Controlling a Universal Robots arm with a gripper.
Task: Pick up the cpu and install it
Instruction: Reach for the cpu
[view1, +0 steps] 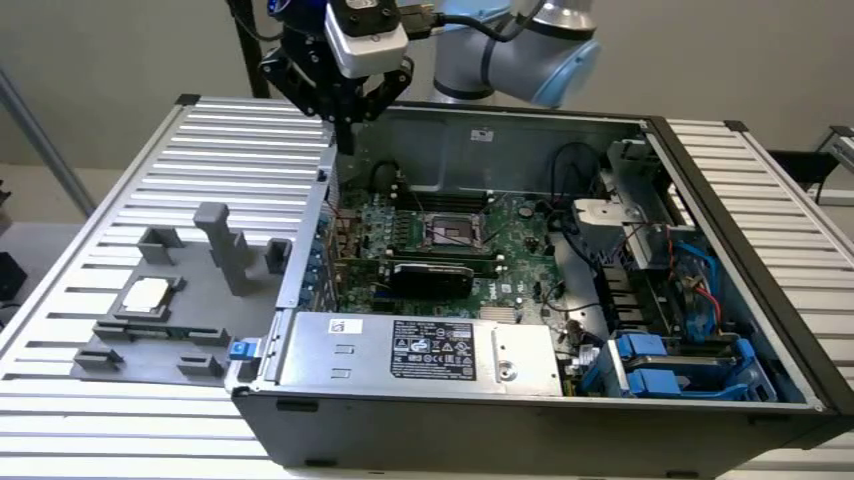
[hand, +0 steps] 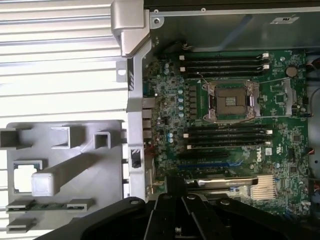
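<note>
Black two-finger gripper looks pressed together at the tips, nothing pinched, touching nothing. It hangs over the back corner of the open black computer case, at the case wall on the exterior view's left. The cpu, a small flat square chip with a pale metal top, sits in a recess of the grey plastic fixture plate outside the case, well apart from the gripper. In the wrist view the cpu is partly covered by a grey fixture post. The square metal-framed socket on the green motherboard has its dark centre exposed. The silver power supply box carries a black label and a small white sticker, print too small to read. The case wall and fixture post stand between gripper and chip.
</note>
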